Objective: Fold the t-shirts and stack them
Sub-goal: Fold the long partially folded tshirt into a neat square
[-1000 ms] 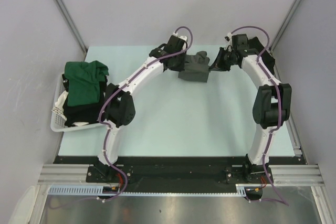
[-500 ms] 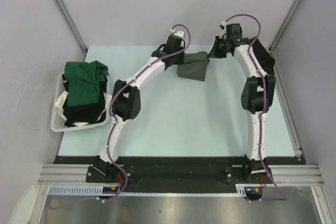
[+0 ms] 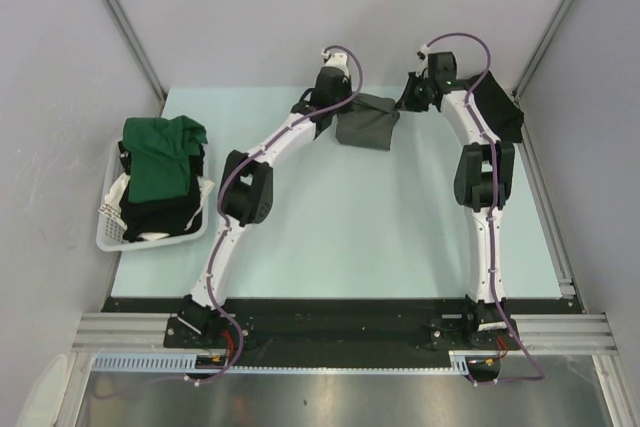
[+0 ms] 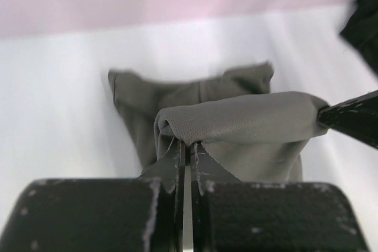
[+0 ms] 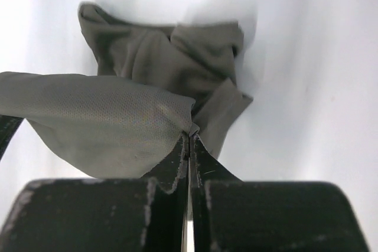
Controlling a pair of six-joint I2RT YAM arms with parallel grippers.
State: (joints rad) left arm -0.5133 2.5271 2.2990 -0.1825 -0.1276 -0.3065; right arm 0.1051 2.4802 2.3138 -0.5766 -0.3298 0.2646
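A charcoal grey t-shirt (image 3: 365, 124) hangs stretched between my two grippers over the far middle of the table. My left gripper (image 3: 335, 112) is shut on its left edge (image 4: 177, 137), and the cloth (image 4: 236, 122) bunches at the jaws. My right gripper (image 3: 403, 105) is shut on the right edge (image 5: 192, 128); the rest of the shirt (image 5: 165, 57) droops onto the table below. A dark green t-shirt (image 3: 160, 152) lies on top of a black t-shirt (image 3: 155, 217) in the basket at the left.
The white slatted basket (image 3: 112, 232) stands at the table's left edge. Grey walls close in on the back and both sides. The pale table top (image 3: 350, 237) spreads between the arms and the near edge.
Both grippers have moved toward the far wall with the grey shirt, and both arms now reach out straighter. The shirt is still stretched between them.
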